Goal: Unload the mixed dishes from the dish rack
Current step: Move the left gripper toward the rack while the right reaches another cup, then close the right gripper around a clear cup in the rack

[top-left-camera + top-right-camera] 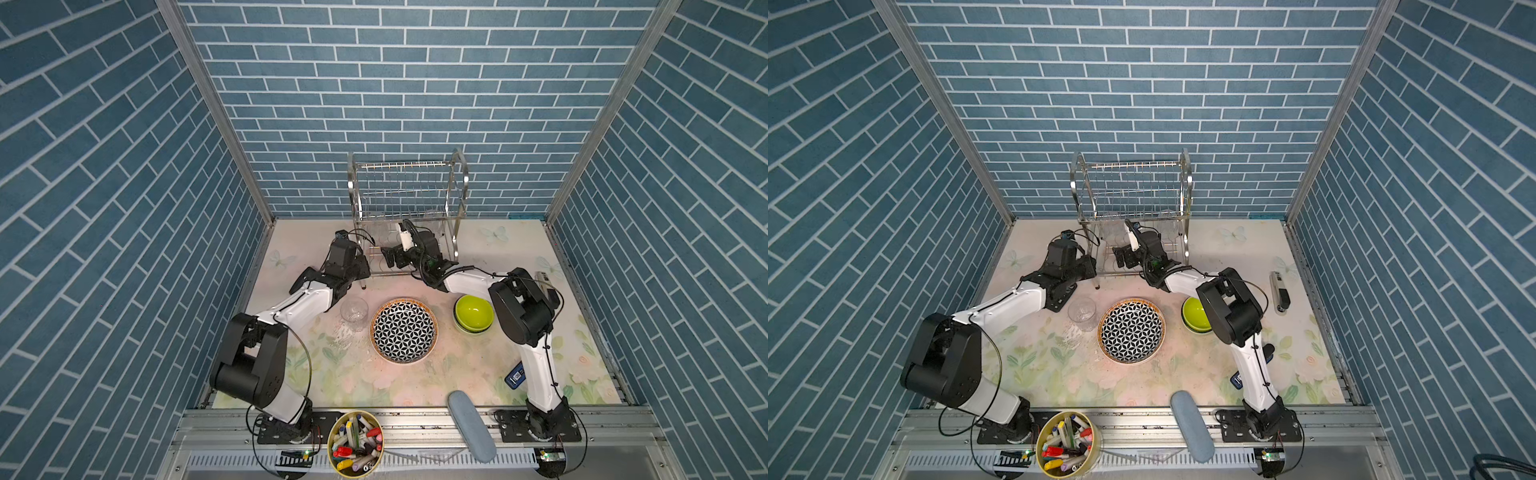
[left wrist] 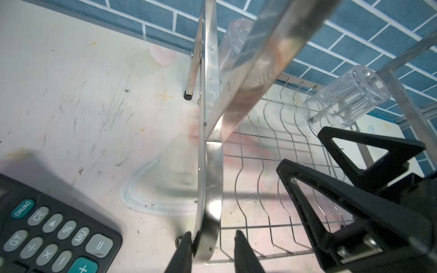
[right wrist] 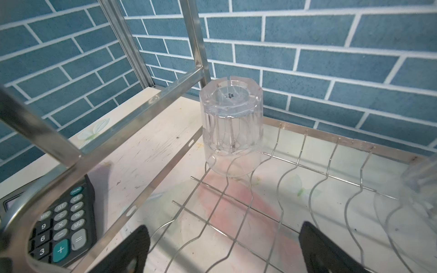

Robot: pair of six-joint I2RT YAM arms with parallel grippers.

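The dish rack [image 1: 409,183] stands at the back of the table. My left gripper [image 2: 212,236] straddles the rack's arched left side frame [image 2: 210,179]; one finger touches the steel and a small gap shows at the other. My right gripper [image 3: 224,236] is open inside the lower tier, facing an upturned clear tumbler [image 3: 231,132]. A second tumbler [image 3: 421,179] stands at the tier's other end. On the table lie a star-patterned plate [image 1: 404,330], a clear tumbler [image 1: 354,311] and a lime bowl [image 1: 473,311] stacked in a pale-green one.
A calculator [image 2: 47,231] lies on the table beside the rack's left frame. A tub of markers [image 1: 355,442] and a grey-blue pad [image 1: 471,424] sit at the front rail. A small blue device [image 1: 515,376] and a stapler-like tool [image 1: 1280,291] lie on the right.
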